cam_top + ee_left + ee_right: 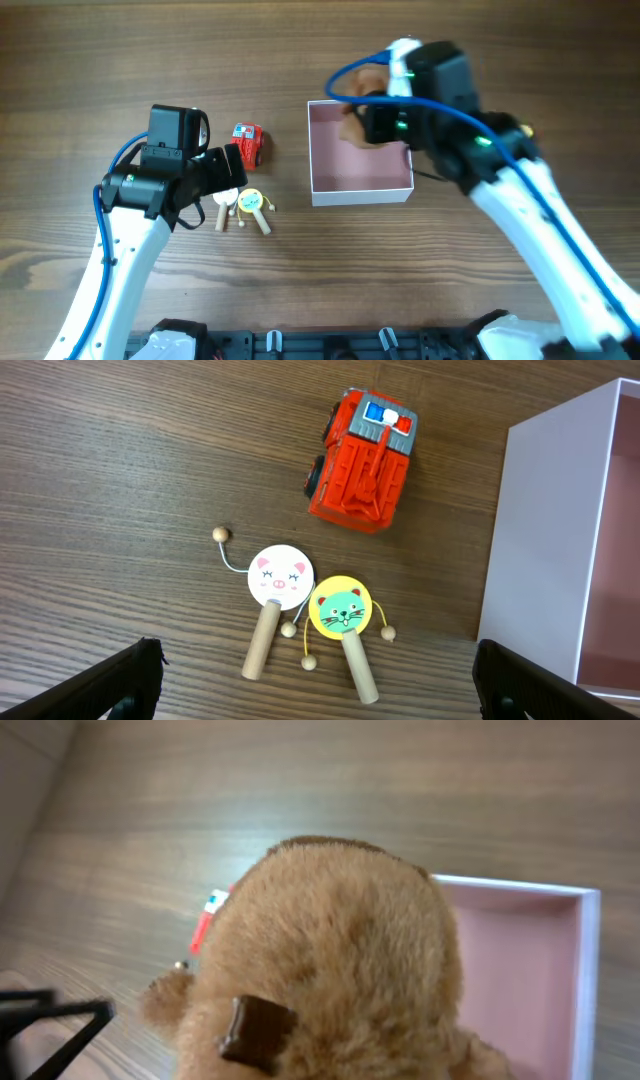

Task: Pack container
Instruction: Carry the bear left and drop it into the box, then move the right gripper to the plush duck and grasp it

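container (360, 172): square, shallow, thin white walls, pink inside
R gripper (372, 122): clamped on brown plush (330, 970)
L gripper (318, 665): jaws wide apart

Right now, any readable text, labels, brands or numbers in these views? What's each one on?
None: no view shows readable text.
On the toy truck: red and blue roof lights only, no lettering visible.
On the pig drum and the cat drum: drawn faces only, no words.
On the box: plain white walls, no label.
On the plush toy: fur only, no visible tag text.
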`<state>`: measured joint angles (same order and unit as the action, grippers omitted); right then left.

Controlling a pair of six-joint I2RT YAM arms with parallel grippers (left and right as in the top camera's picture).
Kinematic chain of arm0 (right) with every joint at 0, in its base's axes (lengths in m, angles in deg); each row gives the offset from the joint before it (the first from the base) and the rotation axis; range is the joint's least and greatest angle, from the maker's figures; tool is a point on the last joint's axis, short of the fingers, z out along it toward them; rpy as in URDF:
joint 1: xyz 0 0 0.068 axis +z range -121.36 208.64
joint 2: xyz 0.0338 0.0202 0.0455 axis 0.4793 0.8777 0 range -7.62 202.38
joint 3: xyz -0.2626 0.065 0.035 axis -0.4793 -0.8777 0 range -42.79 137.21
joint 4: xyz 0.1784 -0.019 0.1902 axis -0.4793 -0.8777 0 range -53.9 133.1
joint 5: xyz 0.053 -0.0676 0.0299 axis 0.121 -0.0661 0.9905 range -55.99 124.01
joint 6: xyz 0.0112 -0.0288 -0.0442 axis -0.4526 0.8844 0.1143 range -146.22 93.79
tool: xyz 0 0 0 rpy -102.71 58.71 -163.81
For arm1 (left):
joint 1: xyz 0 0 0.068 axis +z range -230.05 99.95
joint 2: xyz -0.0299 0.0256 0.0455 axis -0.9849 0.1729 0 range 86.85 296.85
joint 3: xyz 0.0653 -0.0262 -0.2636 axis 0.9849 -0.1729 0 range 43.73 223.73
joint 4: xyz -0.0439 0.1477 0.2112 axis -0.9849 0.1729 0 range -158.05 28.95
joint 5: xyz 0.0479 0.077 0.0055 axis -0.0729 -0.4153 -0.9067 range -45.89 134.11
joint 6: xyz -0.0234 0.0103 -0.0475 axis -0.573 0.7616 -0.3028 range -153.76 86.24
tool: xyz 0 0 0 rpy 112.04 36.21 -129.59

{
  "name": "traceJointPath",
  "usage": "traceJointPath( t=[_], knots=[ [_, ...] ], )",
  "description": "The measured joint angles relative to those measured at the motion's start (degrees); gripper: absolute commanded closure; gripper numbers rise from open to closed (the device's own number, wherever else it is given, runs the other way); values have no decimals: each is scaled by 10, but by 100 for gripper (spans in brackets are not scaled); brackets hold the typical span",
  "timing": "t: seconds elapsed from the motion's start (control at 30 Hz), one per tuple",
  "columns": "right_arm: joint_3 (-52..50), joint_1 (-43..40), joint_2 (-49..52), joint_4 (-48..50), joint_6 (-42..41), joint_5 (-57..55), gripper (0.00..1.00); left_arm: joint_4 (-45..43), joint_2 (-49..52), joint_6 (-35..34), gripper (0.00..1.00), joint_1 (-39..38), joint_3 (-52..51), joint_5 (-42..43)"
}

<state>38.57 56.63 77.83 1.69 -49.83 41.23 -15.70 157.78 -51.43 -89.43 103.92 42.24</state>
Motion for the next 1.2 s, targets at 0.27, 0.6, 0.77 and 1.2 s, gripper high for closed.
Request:
traceJointPath(
  t=[0.27, 0.6, 0.77, 1.2],
  knots=[
    [-7, 8, 243, 85, -23, 14, 59, 0, 0, 0, 0, 0, 0, 0],
    [-7, 8, 230, 94, 14, 24, 18, 0, 0, 0, 0, 0, 0, 0],
    [-6, -6, 84, 52, 30, 4, 13, 0, 0, 0, 0, 0, 0, 0],
    [-39, -369, -29, -106, 38, -149, 1, 0, 0, 0, 0, 0, 0, 0]
  ],
)
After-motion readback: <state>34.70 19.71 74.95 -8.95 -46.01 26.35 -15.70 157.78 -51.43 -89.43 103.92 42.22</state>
